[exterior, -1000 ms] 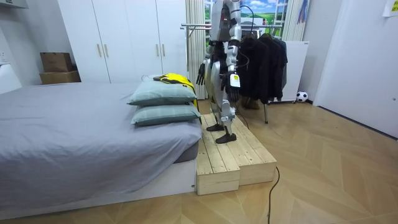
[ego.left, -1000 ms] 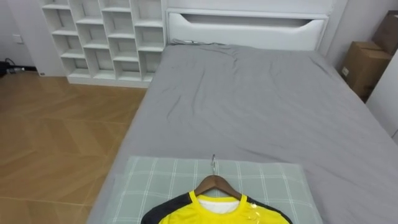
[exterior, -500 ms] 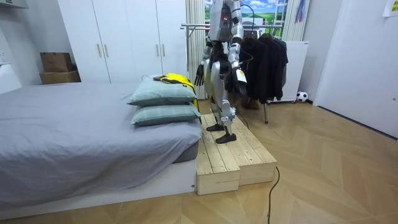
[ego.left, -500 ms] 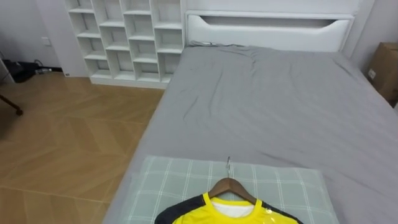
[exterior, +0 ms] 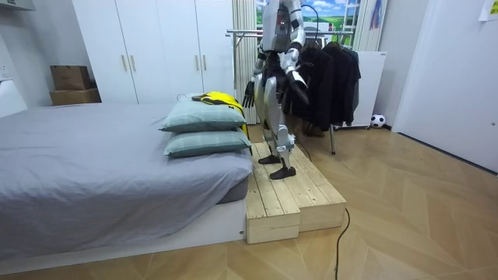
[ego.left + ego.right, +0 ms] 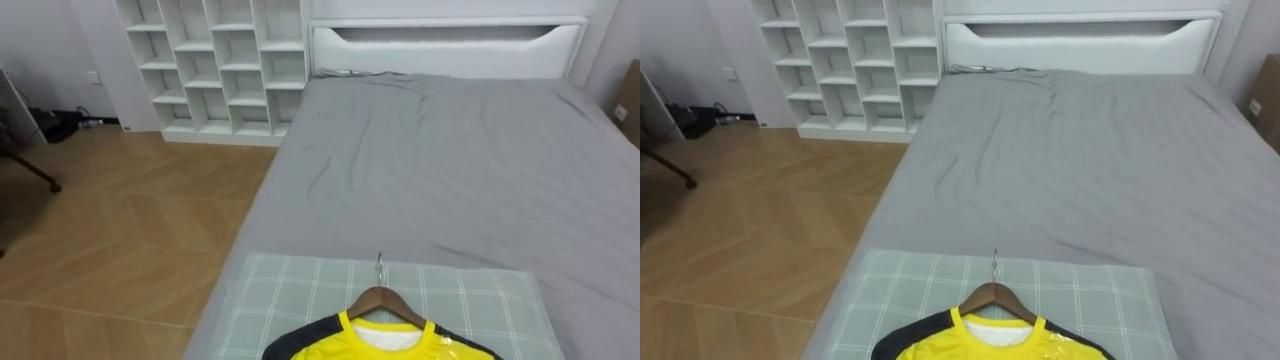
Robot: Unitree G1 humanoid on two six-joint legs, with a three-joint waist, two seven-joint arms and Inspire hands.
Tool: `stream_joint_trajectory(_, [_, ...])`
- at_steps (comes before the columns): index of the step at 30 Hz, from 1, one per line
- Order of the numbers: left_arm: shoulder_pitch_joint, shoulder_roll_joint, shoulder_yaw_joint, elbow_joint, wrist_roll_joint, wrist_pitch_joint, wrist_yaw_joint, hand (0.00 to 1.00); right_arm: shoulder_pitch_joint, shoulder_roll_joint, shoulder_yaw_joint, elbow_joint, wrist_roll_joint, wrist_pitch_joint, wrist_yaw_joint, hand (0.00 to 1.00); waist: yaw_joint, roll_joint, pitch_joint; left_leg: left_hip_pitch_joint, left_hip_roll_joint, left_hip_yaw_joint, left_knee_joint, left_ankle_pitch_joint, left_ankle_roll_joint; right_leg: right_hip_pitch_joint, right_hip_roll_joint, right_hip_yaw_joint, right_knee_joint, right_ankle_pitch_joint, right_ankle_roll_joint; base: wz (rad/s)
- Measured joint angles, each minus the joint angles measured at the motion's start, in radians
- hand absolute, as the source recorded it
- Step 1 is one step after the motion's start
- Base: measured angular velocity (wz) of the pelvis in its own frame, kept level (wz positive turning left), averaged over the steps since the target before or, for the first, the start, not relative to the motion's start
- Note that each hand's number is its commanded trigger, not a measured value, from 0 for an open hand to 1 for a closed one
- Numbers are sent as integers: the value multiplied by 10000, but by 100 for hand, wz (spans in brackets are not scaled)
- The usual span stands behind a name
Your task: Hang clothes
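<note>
Left eye view, shirt: the yellow shirt lies on its wooden hanger, flat on the checked pillow at bottom centre, probably laid out for easy pickup.
Room view, stance: the robot stands mid-frame on the wooden platform. The clothes rack behind it is the likely destination.
Room view, hands: the right hand hangs loose and empty, near the shirt but apart from it. The left hand is empty, but blurred, so I cannot tell whether it is open or closed.
Right eye view: the same layout, with the shirt at the bottom edge.
</note>
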Motion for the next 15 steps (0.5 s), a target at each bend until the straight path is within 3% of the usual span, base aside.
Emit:
stream_joint_trajectory(9, [-307,-12,-983,-1234,2575,-611,431,0,244,22,-2,-358,-95,-319,1,0,-240,21,-23,86,-2,-13,1,5,9,69,8,90,-13,1,2,0])
stream_joint_trajectory(13, [-401,-13,-1203,-1563,2860,-651,418,0,258,21,4,-358,-90,-414,16,0,-305,26,-66,107,12,46,0,5,9,36,19,159,18,2,1,-5])
stream_joint_trajectory(15, [-409,-11,-1273,-2277,2868,-692,413,0,279,29,-1,-352,-93,-452,22,0,-311,-89,-54,103,17,70,3,5,9,9,11,154,26,3,0,0])
